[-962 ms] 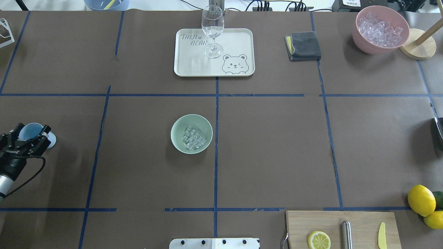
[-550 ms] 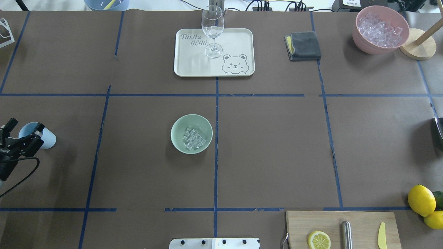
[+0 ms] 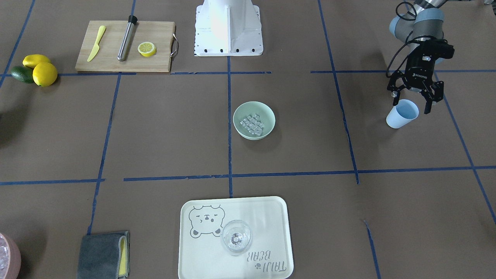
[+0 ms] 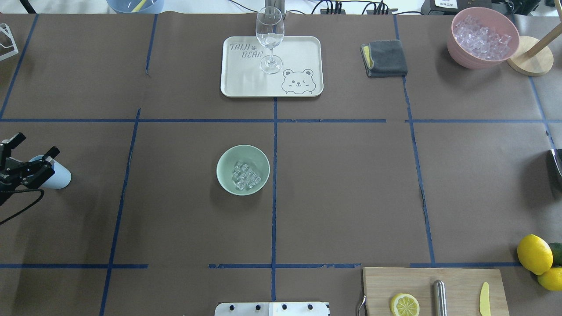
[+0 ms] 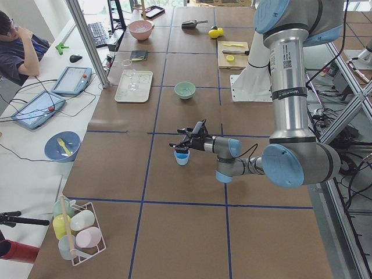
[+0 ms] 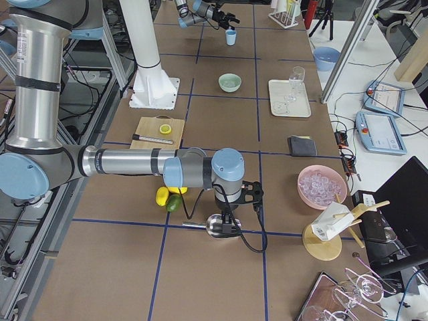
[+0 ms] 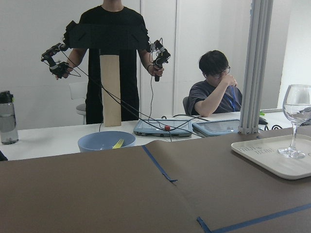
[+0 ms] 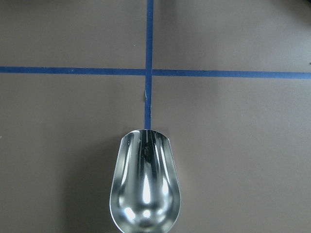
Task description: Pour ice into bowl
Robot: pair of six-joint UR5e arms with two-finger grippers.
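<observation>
The pale mint-green bowl [image 4: 226, 160] stands near the table's middle, with a cluster of clear ice cubes [image 4: 246, 175] inside it. It also shows in the front view [image 3: 268, 113] with the ice [image 3: 252, 124]. My left gripper [image 4: 35, 145] is open and empty at the left edge, just above and beside the light blue cup [image 4: 59, 177], which stands alone on the table. In the front view the open left gripper [image 3: 411, 104] hovers over the cup [image 3: 399, 118]. My right gripper [image 6: 227, 217] shows only in the right side view; it is open and empty. A metal scoop [image 8: 145, 189] lies below it.
A wine glass [image 4: 269, 35] stands on a cream tray [image 4: 303, 52] at the back middle. A grey cloth [image 4: 384, 58] and a pink bowl of ice [image 4: 456, 48] are back right. A cutting board [image 4: 461, 281] and lemons [image 4: 534, 253] are front right.
My open left gripper has drawn back from around the blue cup, moving left and up. The cup stays where it stood. The bowl and ice have not moved.
</observation>
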